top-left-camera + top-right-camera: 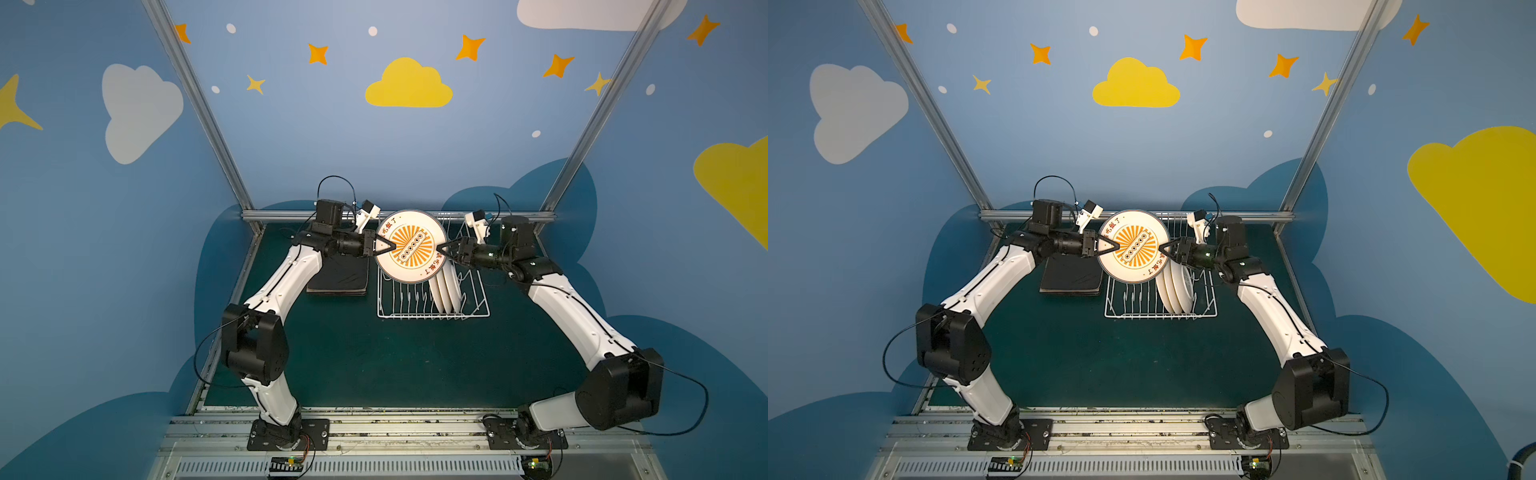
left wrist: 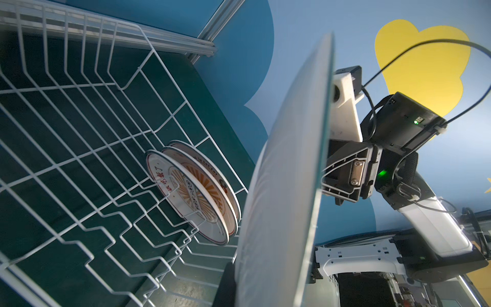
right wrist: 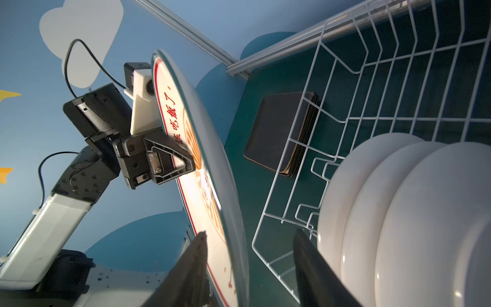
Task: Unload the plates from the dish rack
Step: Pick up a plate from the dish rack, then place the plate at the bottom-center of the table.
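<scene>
The round plate (image 1: 410,246) hangs above the dish rack (image 1: 432,316), and both top views show its orange printed face. My left fingers (image 3: 170,159) are clamped on its rim. My right fingers (image 3: 191,265) stand wide around the opposite rim. Three white plates (image 1: 446,291) stand on edge in the rack's right part. Black square plates (image 1: 338,278) lie stacked just left of the rack on the dark green tabletop (image 1: 374,365). Blue walls (image 1: 291,137) with painted clouds and stars surround it.

Top views: soft, dim, even light, sharp throughout. Wrist views: bright highlights on racked plates (image 3: 398,212); nearest fingers (image 3: 186,271) dark and blurred.
</scene>
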{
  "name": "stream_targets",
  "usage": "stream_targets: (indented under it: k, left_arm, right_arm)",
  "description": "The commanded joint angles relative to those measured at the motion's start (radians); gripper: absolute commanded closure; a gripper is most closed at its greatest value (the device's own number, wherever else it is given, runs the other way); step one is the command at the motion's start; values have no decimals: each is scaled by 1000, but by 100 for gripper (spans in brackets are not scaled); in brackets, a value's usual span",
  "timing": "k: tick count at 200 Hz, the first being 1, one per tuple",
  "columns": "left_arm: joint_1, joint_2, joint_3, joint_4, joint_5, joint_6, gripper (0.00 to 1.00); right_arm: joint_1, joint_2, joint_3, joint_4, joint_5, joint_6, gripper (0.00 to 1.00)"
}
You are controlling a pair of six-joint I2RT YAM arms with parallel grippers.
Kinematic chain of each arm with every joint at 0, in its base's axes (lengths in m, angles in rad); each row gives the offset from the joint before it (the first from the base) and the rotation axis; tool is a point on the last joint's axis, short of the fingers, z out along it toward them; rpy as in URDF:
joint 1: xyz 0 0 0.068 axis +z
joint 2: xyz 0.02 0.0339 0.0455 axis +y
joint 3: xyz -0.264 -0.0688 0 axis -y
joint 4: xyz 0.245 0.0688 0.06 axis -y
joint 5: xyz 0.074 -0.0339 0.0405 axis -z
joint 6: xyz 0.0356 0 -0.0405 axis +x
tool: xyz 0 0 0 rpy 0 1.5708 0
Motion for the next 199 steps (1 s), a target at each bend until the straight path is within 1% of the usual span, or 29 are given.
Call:
stream_targets:
  k: [1, 7, 15, 42, 78, 112, 130, 153, 168, 199]
  left_arm:
    - [10, -95, -16, -72, 11, 33, 97]
    - [9, -109, -25, -100, 8, 39, 97]
    - [9, -129, -42, -134, 8, 43, 97]
    - [7, -218, -134, -210, 9, 43, 97]
    - [-9, -340, -259, -324, -8, 64, 97]
    - [-70, -422, -387, -428, -83, 73, 97]
    - [-97, -465, -482, -407, -106, 31, 97]
    - [-115, -508, -590, -357, -116, -30, 97]
    - [-126, -523, -637, -348, -134, -63, 97]
    - [-187, -522, -702, -350, -192, -103, 97]
  right_arm:
    - [-15, -55, 39, -82, 31, -91, 22]
    - [-18, -62, 49, -113, 43, -119, 18]
    - [-22, -69, 58, -153, 60, -154, 16]
    - [-30, -108, 61, -233, 109, -243, 12]
    - [-33, -166, 23, -267, 162, -294, 11]
    - [-34, -206, -20, -270, 174, -296, 11]
    - [-33, -222, -40, -251, 175, -295, 11]
    - [-33, -218, -34, -271, 175, -307, 11]
    - [-33, -215, -37, -275, 168, -313, 11]
    - [-34, -216, -55, -264, 175, -317, 11]
